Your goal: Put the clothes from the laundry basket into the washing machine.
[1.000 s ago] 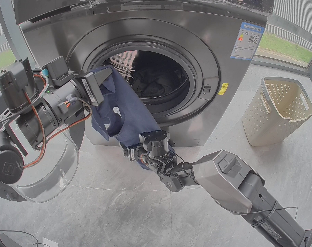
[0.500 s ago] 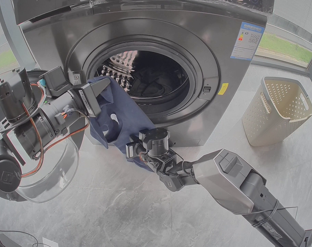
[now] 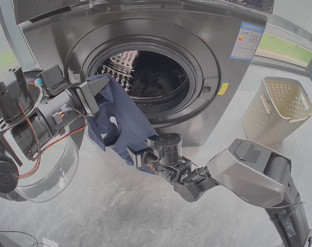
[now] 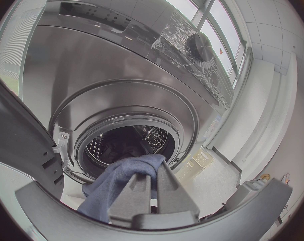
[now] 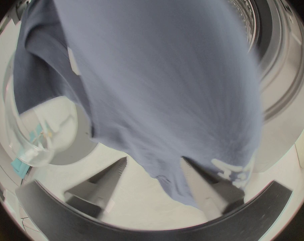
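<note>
Left gripper (image 4: 154, 173) is clamped on the upper corner of the dark blue garment (image 3: 125, 120), its 2 fingers (image 4: 172, 191) pressed together with cloth between them. It holds this corner just beside the left rim of the drum opening (image 3: 152, 76) of the washing machine (image 3: 197, 45). The right gripper (image 5: 153, 161) has its fingers spread apart, and the lower end of the garment hangs down between them, so I judge it is not gripping yet.

The garment is outside the drum, in front of the left part of the opening. Its long axis runs on a diagonal, from the held corner down toward the right gripper, low before the machine front.

The cloth looks light and very soft (it folds and sags freely), so I expect it will not slip out but will trail and may catch on the rim. A second hold on the lower hem seems the sensible place, to bunch it before pushing it in. Dark clothes (image 3: 152, 84) lie inside the drum, and the laundry basket (image 3: 278, 110) stands well apart at the right.
</note>
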Available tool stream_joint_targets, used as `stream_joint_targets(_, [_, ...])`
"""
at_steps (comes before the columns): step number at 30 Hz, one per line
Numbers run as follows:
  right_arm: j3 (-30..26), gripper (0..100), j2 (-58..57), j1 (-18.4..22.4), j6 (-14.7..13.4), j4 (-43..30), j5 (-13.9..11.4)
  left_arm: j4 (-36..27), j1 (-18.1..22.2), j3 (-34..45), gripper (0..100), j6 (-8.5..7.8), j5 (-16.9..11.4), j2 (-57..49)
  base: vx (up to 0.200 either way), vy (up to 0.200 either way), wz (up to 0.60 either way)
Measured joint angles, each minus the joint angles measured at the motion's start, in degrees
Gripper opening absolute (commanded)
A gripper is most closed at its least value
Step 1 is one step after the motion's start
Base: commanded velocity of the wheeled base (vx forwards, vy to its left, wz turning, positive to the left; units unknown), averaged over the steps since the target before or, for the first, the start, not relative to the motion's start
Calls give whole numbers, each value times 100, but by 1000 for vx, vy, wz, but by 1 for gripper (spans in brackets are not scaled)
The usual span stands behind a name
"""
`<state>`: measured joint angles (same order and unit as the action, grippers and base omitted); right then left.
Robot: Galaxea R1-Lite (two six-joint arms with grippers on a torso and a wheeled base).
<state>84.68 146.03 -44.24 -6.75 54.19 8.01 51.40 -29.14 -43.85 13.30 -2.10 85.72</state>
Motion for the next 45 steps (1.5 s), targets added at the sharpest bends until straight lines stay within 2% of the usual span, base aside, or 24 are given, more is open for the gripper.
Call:
stream_joint_targets(4, [-378, 100, -424, -241, -88, 127, -110, 0, -16, 24, 0, 2, 0, -34, 0, 0, 0])
stream_joint_targets(9, [-204, 100, -621, -446, -139, 61, -150, 9, -24, 50, 0, 5, 5, -56, 0, 0, 0])
stream_joint_targets(16, [579, 100, -343, -510, -282, -347, -104, 39, -49, 61, 0, 33, -4, -69, 0, 0, 0])
stream_joint_targets(20, [989, 100, -80, -477, -517, -761, -51, 41, -151, 77, 0, 200, -17, -122, 0, 0, 0])
stream_joint_targets(23, [1191, 100, 59, -468, -635, -917, -22, 33, -226, 83, 0, 255, -26, -174, 0, 0, 0])
stream_joint_targets(30, [1816, 100, 367, -394, -802, -1119, 94, 35, -269, 133, 0, 266, -33, -227, 0, 0, 0])
stream_joint_targets(35, [2299, 100, 529, -333, -1189, -1521, 204, 50, -263, 247, 0, 266, -37, -245, 0, 0, 0])
stream_joint_targets(40, [2651, 100, 625, -272, -1424, -1776, 349, 63, -234, 308, 0, 260, -35, -251, 0, 0, 0])
stream_joint_targets(41, [2712, 0, 656, -262, -1446, -1785, 367, 66, -230, 312, 0, 260, -33, -251, 0, 0, 0])
stream_joint_targets(45, [2847, 0, 755, -243, -1468, -1798, 479, 69, -219, 319, 0, 260, -20, -254, 0, 0, 0])
